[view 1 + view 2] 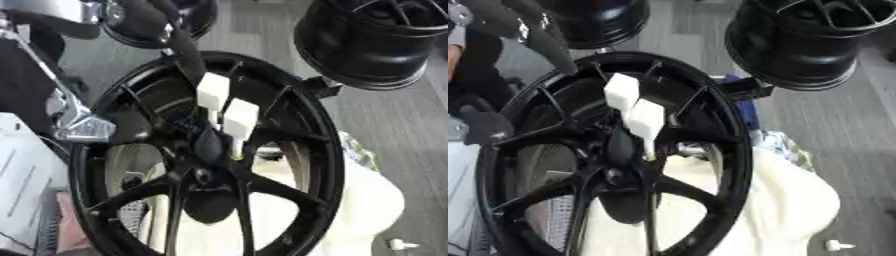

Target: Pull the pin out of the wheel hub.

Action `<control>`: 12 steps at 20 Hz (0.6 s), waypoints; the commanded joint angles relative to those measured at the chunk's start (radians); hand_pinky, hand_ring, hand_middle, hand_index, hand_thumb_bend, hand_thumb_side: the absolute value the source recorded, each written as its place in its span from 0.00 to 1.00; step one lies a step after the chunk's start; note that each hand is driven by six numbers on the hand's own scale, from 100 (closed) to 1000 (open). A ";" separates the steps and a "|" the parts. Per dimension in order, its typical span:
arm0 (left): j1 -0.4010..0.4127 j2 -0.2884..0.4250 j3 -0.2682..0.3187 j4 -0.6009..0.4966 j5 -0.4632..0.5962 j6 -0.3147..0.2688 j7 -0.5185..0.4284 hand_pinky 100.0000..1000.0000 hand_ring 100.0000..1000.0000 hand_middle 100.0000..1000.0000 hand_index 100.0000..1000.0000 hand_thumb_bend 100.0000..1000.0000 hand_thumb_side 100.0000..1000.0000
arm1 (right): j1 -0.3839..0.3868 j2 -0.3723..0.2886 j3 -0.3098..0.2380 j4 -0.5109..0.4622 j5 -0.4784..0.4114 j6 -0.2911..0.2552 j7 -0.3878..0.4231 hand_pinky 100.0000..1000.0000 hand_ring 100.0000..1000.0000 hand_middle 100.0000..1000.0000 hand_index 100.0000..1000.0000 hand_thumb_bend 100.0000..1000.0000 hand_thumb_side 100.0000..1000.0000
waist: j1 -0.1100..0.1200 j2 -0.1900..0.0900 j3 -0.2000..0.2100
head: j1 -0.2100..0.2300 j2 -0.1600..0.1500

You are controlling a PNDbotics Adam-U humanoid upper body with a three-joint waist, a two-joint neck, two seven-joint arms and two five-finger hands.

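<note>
Over left-eye wheel's left rim, silver gripper part.

A big black wheel rim (pixel 376 45) sits at the top right on the grey floor (pixel 411 130). Another black rim (pixel 601 20) shows at the top. A cream cloth (pixel 789 200) lies low on the right. A small white thing (pixel 401 244) rests near the corner.

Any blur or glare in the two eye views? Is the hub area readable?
Left eye view: soft all over, with the wheel spokes smeared; the white blocks near the hub are bright with visible edges. Right eye view: equally soft; the cream cloth is nearly washed out, and the dark rim above shows dull sheen only. A pin-like white stem can be made out in either view.
</note>
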 commanded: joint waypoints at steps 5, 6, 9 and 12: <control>-0.028 -0.036 -0.029 -0.004 -0.141 0.092 -0.015 0.86 0.85 0.77 0.90 0.32 0.39 | -0.015 -0.004 -0.012 -0.009 -0.013 0.089 -0.107 0.60 0.58 0.59 0.67 0.23 0.08 | 0.008 -0.005 -0.008 | 0.006 -0.014; -0.028 -0.041 -0.030 0.002 -0.152 0.100 -0.015 0.86 0.86 0.77 0.91 0.34 0.38 | -0.016 -0.001 -0.012 -0.009 -0.016 0.089 -0.109 0.60 0.58 0.59 0.67 0.23 0.08 | 0.008 -0.003 -0.010 | 0.007 -0.015; -0.030 -0.060 -0.031 0.036 -0.183 0.108 -0.001 0.86 0.86 0.76 0.90 0.36 0.38 | -0.023 0.005 -0.010 -0.009 -0.021 0.086 -0.111 0.60 0.58 0.59 0.67 0.23 0.09 | 0.010 0.001 -0.015 | 0.012 -0.018; -0.029 -0.076 -0.027 0.086 -0.220 0.102 0.031 0.86 0.86 0.76 0.89 0.34 0.37 | -0.029 0.012 -0.007 -0.009 -0.026 0.082 -0.111 0.59 0.58 0.59 0.67 0.23 0.09 | 0.011 0.007 -0.022 | 0.014 -0.024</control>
